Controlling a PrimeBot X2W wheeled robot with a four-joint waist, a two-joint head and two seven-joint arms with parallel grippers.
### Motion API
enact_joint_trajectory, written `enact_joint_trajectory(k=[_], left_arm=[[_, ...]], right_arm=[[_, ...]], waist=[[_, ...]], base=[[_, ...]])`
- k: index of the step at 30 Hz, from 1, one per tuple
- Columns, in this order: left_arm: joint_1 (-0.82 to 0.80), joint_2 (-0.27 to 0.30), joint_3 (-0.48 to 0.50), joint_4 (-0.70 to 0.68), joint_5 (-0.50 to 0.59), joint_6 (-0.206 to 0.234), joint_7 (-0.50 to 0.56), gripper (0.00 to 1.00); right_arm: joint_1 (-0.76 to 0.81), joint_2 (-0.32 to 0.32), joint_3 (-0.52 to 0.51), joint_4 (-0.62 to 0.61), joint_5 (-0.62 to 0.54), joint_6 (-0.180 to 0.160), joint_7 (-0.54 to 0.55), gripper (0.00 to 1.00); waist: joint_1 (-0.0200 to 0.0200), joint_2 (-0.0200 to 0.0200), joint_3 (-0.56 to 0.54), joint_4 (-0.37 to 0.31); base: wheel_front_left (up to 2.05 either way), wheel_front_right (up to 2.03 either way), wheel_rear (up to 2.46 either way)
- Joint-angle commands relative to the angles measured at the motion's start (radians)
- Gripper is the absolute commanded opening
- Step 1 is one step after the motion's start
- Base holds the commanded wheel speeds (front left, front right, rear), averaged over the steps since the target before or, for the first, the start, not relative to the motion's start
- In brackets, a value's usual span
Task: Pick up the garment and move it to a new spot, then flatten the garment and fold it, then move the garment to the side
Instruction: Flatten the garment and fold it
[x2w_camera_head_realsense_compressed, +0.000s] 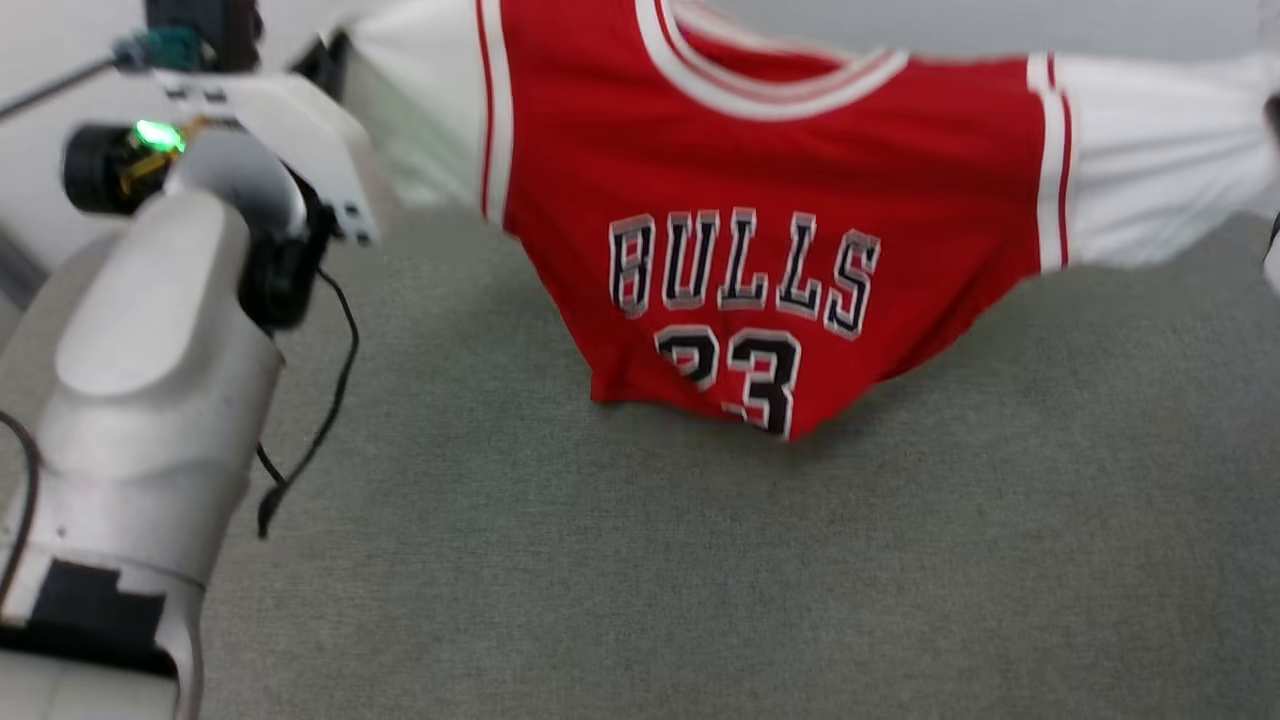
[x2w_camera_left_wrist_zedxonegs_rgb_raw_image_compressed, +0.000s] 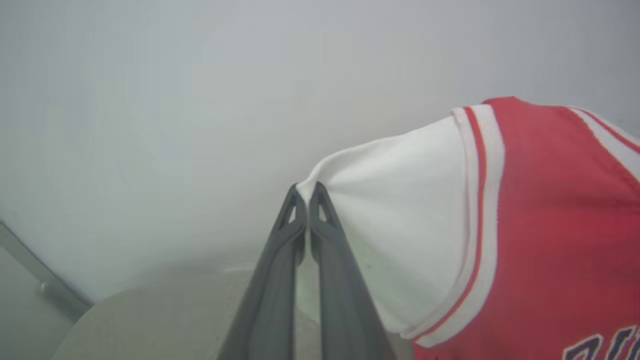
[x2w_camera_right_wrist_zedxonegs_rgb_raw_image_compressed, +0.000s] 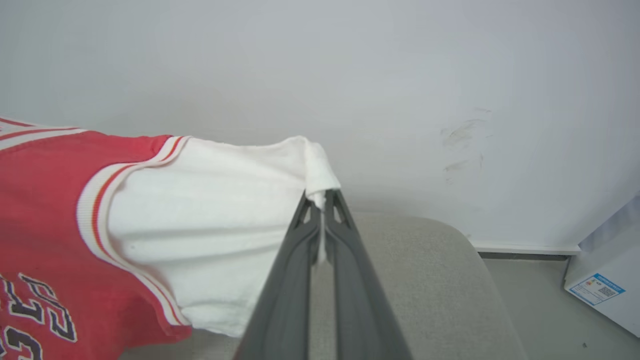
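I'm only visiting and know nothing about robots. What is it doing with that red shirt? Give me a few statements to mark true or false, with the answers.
1. The left gripper is shut on the tip of one white sleeve of the garment. True.
2. The right gripper is open and holds nothing. False: it is shut on the tip of the other white sleeve.
3. The garment is folded into a neat pile. False: it hangs unfolded, spread out between the two grippers.
4. The black lettering on the red front reads BULLS. True.
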Motion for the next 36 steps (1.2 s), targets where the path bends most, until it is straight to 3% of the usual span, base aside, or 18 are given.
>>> enact_joint_trajectory(k=[1,8,19,29,36], left_arm=[[-0.044,0.003,0.012,0.025,-0.003,0.000,-0.021,0.00],[-0.268,0.037,0.050,0.115,0.013,0.008,-0.094,0.00],[-0.562,0.075,0.069,0.124,0.050,0.018,-0.209,0.00],[-0.706,0.086,0.073,0.130,0.065,0.006,-0.285,0.00],[-0.684,0.066,0.090,0.169,0.029,-0.010,-0.313,0.00]], right_arm=[[-0.053,-0.008,0.007,0.004,-0.006,-0.001,-0.018,0.00],[-0.299,0.000,0.042,0.031,-0.017,-0.001,-0.072,0.00],[-0.637,-0.019,0.054,0.124,-0.036,-0.001,-0.219,0.00],[-0.812,-0.022,0.111,0.184,-0.013,-0.001,-0.347,0.00],[-0.853,-0.004,0.224,0.248,0.044,-0.001,-0.394,0.00]], waist=[[0.0000,0.0000,0.035,-0.017],[0.0000,0.0000,0.172,-0.068],[0.0000,0.0000,0.384,-0.095],[0.0000,0.0000,0.487,-0.095],[0.0000,0.0000,0.551,-0.083]], base=[[0.00,0.00,0.00],[0.00,0.00,0.00],[0.00,0.00,0.00],[0.00,0.00,0.00],[0.00,0.00,0.00]])
